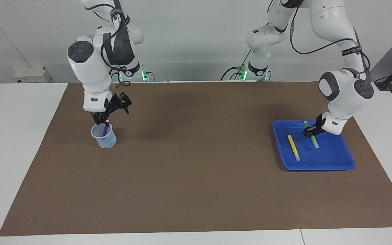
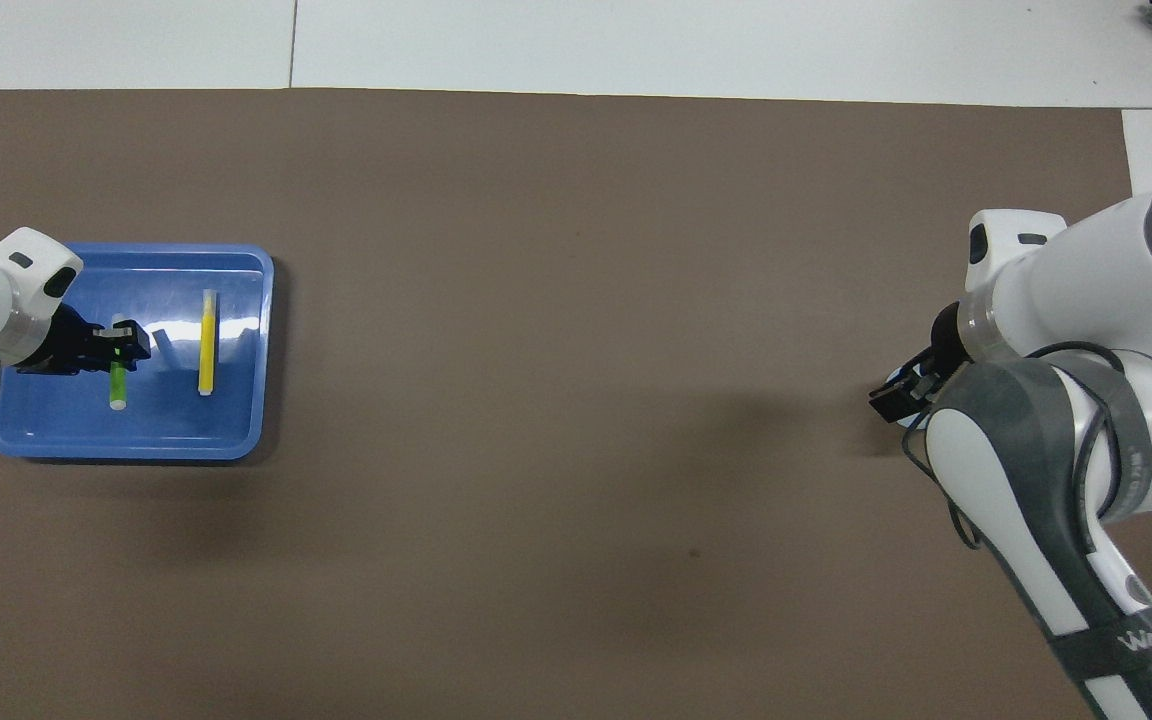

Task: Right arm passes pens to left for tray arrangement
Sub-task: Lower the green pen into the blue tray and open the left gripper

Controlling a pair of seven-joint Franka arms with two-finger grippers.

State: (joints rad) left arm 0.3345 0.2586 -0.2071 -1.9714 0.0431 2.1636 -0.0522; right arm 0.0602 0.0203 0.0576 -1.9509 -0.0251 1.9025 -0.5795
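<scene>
The blue tray (image 1: 319, 166) (image 2: 136, 448) lies toward the left arm's end of the table. In it lies a yellow pen (image 1: 293, 147) (image 2: 206, 342). My left gripper (image 1: 310, 132) (image 2: 121, 345) is low in the tray, shut on a green pen (image 1: 315, 143) (image 2: 118, 382) that runs parallel to the yellow one. Its pale tip is down near the tray floor. A purple pen (image 1: 105, 130) stands in a small pale-blue cup (image 1: 104, 140) toward the right arm's end. My right gripper (image 1: 101, 119) (image 2: 894, 396) is open just over the cup, at the pen's top.
A brown mat (image 1: 196, 177) (image 2: 576, 300) covers most of the white table. In the overhead view the right arm hides the cup. Cables and green-lit arm bases stand at the robots' edge of the table.
</scene>
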